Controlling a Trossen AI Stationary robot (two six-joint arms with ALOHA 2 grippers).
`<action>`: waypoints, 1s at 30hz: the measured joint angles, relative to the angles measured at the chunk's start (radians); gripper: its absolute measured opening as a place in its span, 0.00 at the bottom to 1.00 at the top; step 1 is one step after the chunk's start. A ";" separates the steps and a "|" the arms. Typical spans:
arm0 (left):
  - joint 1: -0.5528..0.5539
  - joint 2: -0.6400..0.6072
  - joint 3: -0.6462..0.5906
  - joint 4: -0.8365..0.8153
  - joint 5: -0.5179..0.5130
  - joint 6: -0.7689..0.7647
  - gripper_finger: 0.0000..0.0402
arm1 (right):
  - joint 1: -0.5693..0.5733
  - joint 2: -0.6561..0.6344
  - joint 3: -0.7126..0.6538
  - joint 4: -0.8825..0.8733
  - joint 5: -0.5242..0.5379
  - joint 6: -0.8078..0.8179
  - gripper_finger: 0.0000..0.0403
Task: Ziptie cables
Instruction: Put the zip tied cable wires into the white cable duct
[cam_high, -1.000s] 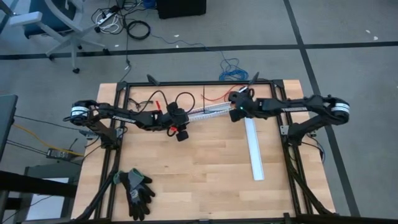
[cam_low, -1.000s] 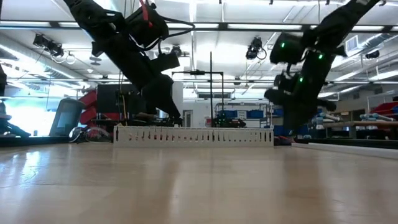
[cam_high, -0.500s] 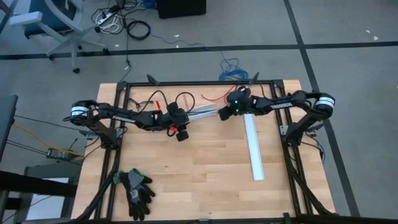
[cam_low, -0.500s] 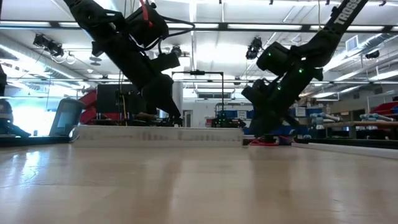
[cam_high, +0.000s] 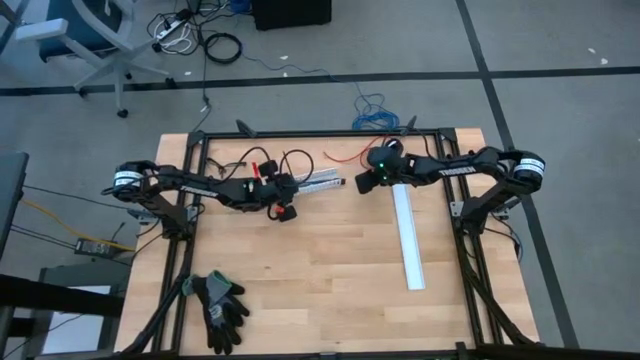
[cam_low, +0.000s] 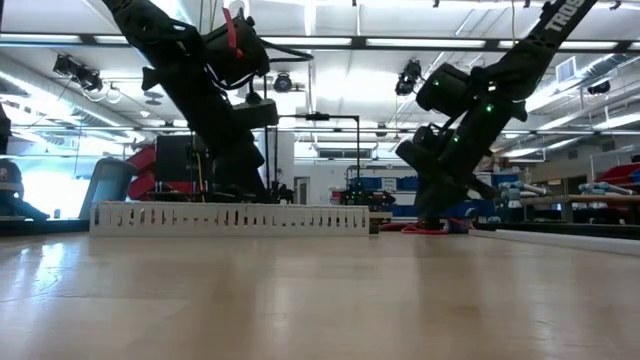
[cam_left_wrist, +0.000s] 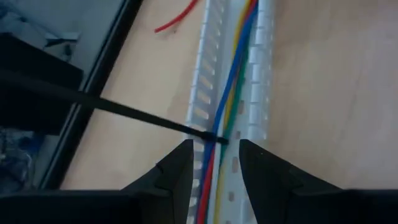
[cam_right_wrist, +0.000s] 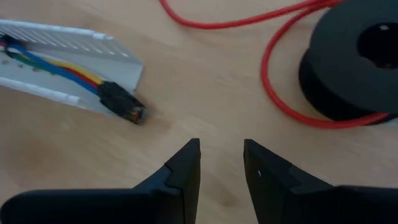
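The cables (cam_left_wrist: 231, 74), blue, yellow, red and green, lie inside a white slotted duct (cam_high: 322, 181) that rests flat on the table near its far edge. A black ziptie (cam_left_wrist: 124, 112) crosses the bundle, with its tail sticking out over one duct wall. The cables' dark end (cam_right_wrist: 121, 104) pokes out of the duct's right end. My left gripper (cam_left_wrist: 214, 155) slants down over the duct, its fingers apart with the bundle between them. My right gripper (cam_right_wrist: 222, 152) is open over bare wood, a short way right of the dark end. My left gripper's fingers (cam_left_wrist: 183, 168) stand over the duct's two side walls, just behind the ziptie, pointing along the duct. The gap between them is wider than the cable bundle. Whether they touch the walls I cannot tell.
A red wire runs to a black spool (cam_right_wrist: 354, 56) beyond the duct. A white cover strip (cam_high: 408, 240) lies right of centre, and dark gloves (cam_high: 220, 310) lie at the near left. A black frame rail (cam_high: 320, 133) runs along the far edge.
My right gripper has gone toward the table's left, up to the duct's right end, and tipped downward. The duct with the cables has slid toward the left edge, past my left gripper, and has swung a little. My left gripper has turned at the wrist.
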 joint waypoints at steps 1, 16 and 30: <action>0.003 0.000 0.000 0.001 0.018 0.011 0.35 | 0.004 0.000 0.000 0.005 0.000 0.000 0.27; 0.108 0.000 0.000 -0.043 0.365 0.038 0.35 | 0.035 0.000 0.000 0.015 0.000 -0.017 0.27; 0.157 -0.008 0.031 -0.081 0.412 0.058 0.35 | 0.035 0.000 0.000 0.032 0.000 -0.056 0.27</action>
